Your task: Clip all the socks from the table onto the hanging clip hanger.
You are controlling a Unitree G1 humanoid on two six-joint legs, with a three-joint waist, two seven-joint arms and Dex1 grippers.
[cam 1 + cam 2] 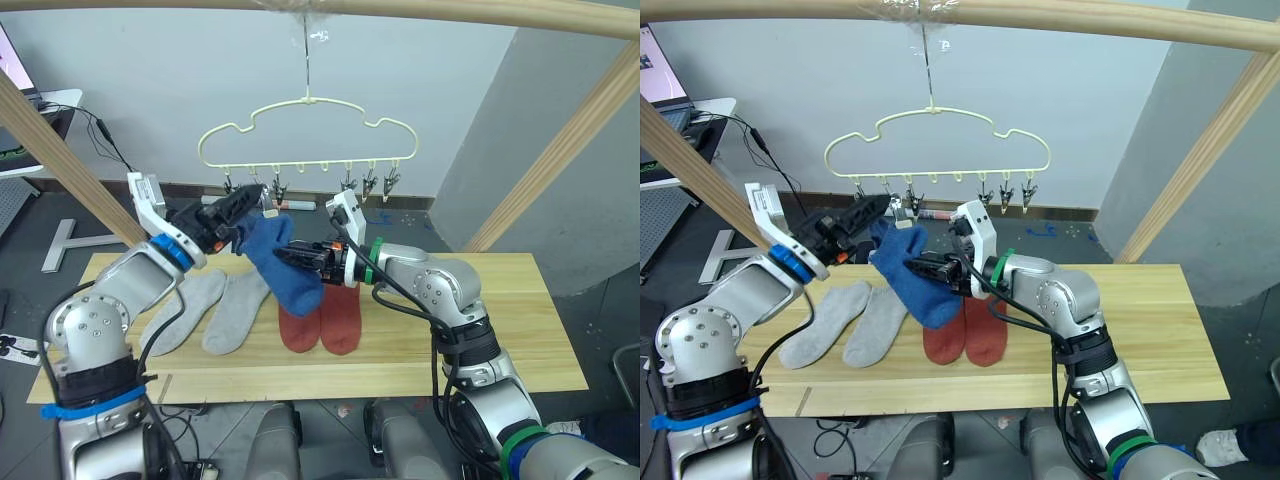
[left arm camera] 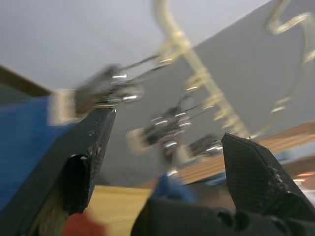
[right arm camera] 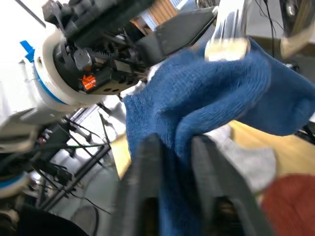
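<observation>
A blue sock (image 1: 285,268) hangs in the air over the table (image 1: 500,340), with my right gripper (image 1: 291,257) shut on its middle. Its upper edge reaches a metal clip (image 1: 270,211) pulled out from the pale yellow-green clip hanger (image 1: 305,130). My left gripper (image 1: 248,207) is open at that clip and the sock's top; its fingers (image 2: 93,147) stand wide apart around the clips. Two light grey socks (image 1: 210,308) and two rust red socks (image 1: 322,322) lie flat side by side on the table below.
A thick wooden rail (image 1: 450,10) runs overhead, carrying the hanger's hook. Slanted wooden struts stand at the left (image 1: 60,150) and right (image 1: 560,160). Other clips (image 1: 368,183) hang free along the hanger's bar. Bare tabletop lies to the right.
</observation>
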